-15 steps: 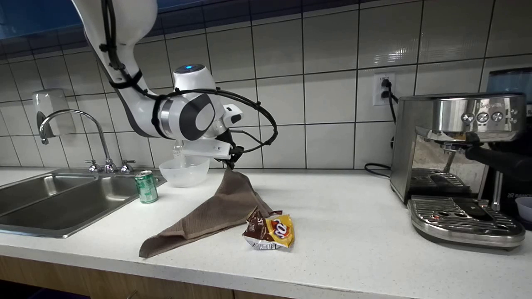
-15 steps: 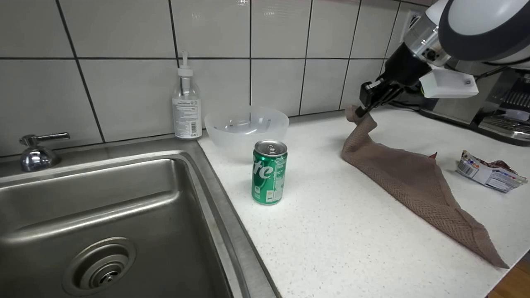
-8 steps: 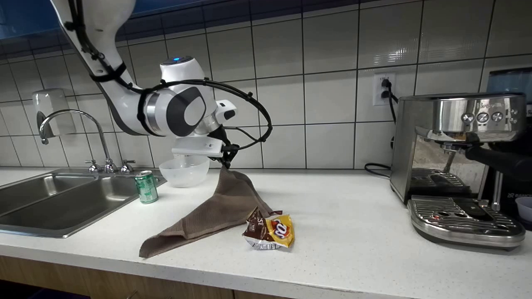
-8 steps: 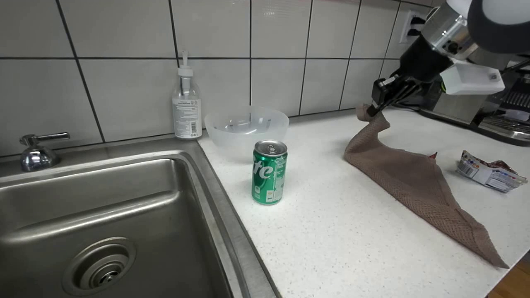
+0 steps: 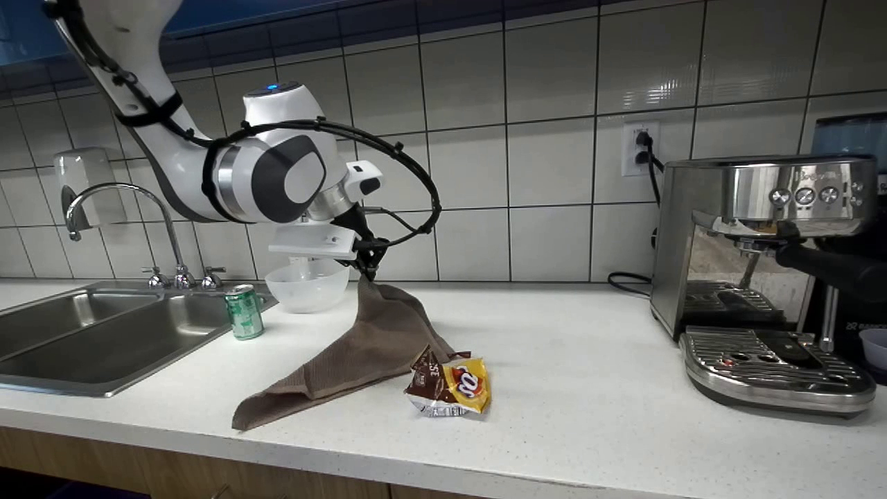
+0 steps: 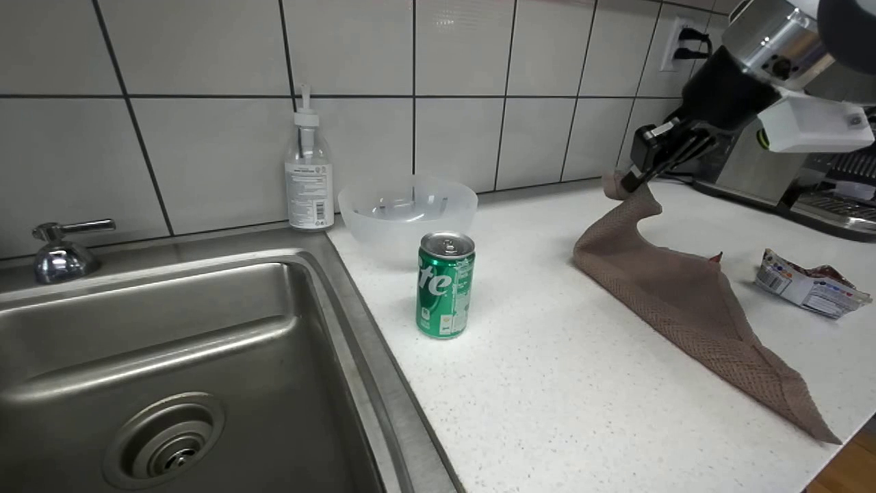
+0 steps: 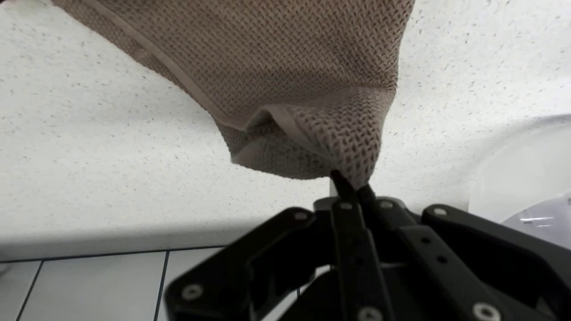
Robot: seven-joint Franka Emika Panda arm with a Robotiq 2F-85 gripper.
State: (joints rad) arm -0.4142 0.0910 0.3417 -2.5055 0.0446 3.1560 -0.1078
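In an exterior view, brown cloth (image 5: 381,336) pinched by gripper (image 5: 367,276), draped onto counter (image 5: 589,388), snack bag (image 5: 447,385) at cloth's 4 o'clock, in an exterior view, green can (image 6: 445,287) at cloth's 9 o'clock, in wrist view, cloth spread toward gripper's 11 o'clock

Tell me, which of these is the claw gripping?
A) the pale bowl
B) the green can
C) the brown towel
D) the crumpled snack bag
C: the wrist view shows the claw closed on a bunched bit of the brown towel, and in both exterior views the cloth slopes down from there onto the counter.
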